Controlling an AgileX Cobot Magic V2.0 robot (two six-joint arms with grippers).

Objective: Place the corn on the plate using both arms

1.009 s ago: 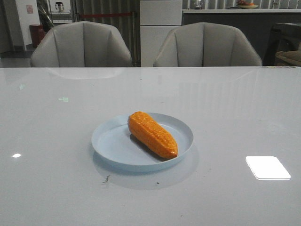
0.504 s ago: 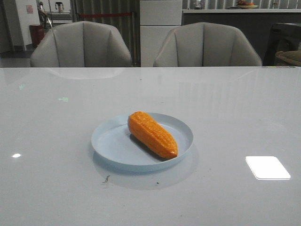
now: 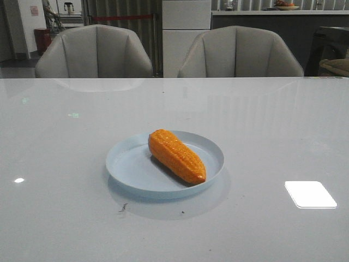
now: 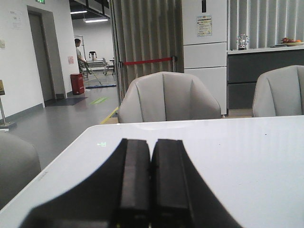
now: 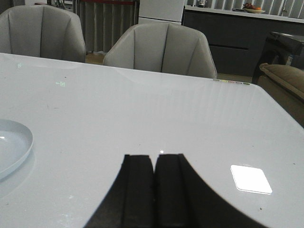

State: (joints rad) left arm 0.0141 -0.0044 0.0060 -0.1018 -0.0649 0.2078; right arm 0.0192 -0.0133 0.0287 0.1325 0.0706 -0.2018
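Note:
The orange-yellow corn (image 3: 177, 155) lies diagonally in the pale blue plate (image 3: 128, 166) at the middle of the white table, blunt tip toward the near right. Neither arm shows in the front view. My left gripper (image 4: 151, 142) is shut and empty above the table's left part, away from the plate. My right gripper (image 5: 154, 157) is shut and empty over the table's right part. The plate's rim (image 5: 21, 152) shows at the edge of the right wrist view, well apart from the fingers; the corn is out of that view.
Two grey chairs (image 3: 95, 52) (image 3: 240, 52) stand behind the table's far edge. A bright light reflection (image 3: 310, 194) lies on the table at the near right. A sofa arm (image 5: 285, 80) stands beyond the table's right edge.

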